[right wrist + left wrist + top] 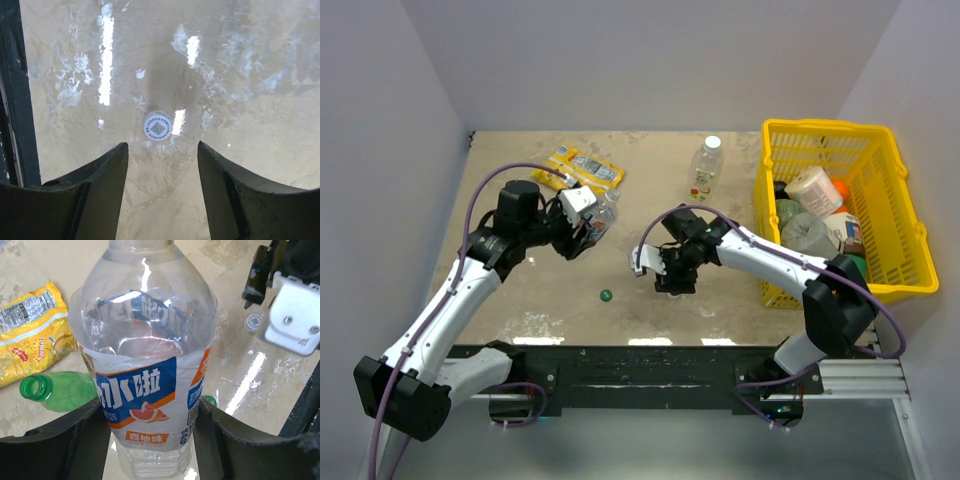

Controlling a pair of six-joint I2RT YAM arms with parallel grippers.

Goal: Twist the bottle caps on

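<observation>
My left gripper (pixel 150 405) is shut on a clear bottle (pixel 145 355) with a blue and orange label, held at its lower body with the neck pointing away; in the top view the gripper (pixel 582 222) holds this bottle (pixel 606 212) at the table's left middle. Beside it lies an uncapped green bottle (pixel 57 390). My right gripper (pixel 162 146) hangs open over the table with nothing between its fingers, and a white cap (pixel 158 126) lies just beyond its fingertips. A dark green cap (pixel 606 296) sits on the table between the arms. Another clear bottle (pixel 707 165) with a white cap stands at the back.
A yellow snack packet (pixel 585 168) lies behind the left gripper. A yellow basket (pixel 892 205) with bulkier containers stands at the right edge. The right gripper (pixel 672 278) is near the table's middle, a little toward the front edge.
</observation>
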